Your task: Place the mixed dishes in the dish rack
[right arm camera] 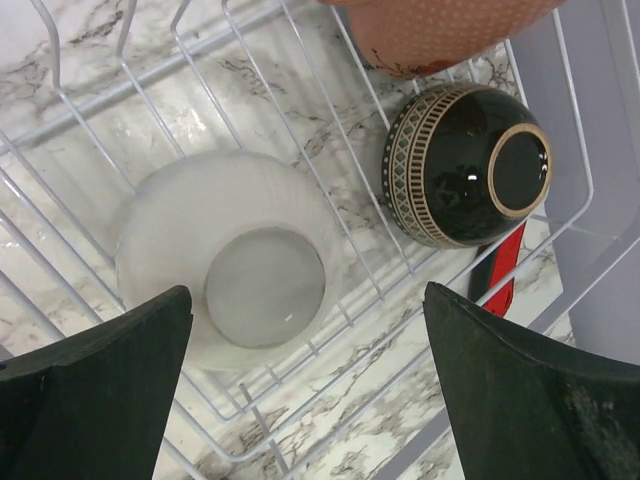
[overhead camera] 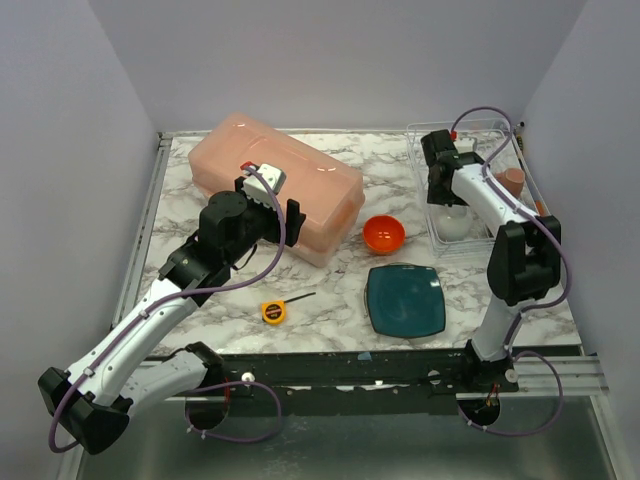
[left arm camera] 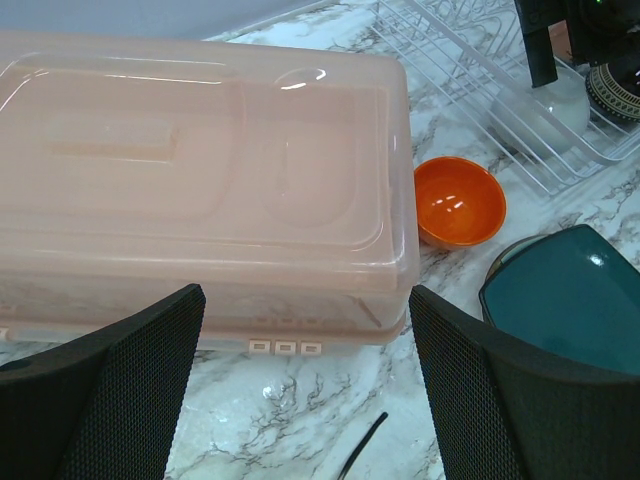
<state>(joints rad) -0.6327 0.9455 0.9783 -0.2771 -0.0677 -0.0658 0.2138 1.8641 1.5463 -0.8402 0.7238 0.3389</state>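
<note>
Checking top view: orange bowl (overhead camera: pixel 383 234) and teal plate (overhead camera: pixel 405 300) sit on the table, left of and below the dish rack (overhead camera: pixel 470 126). My right gripper (overhead camera: pixel 440 195) hangs over the rack, and the bowl lies just to its left. That puts it nearer than my left gripper (overhead camera: pixel 268 200), which is at the pink tub (overhead camera: pixel 275 185).

Left wrist view: fingers spread, nothing held. The bowl is forward and to the right, past the tub's corner.

Right wrist view: fingers spread, empty, above an upturned white bowl (right arm camera: pixel 230 260) in the rack. Dark bowl (right arm camera: pixel 465 165) is beside it.

Judgement: the right arm takes the orange bowl.
</note>
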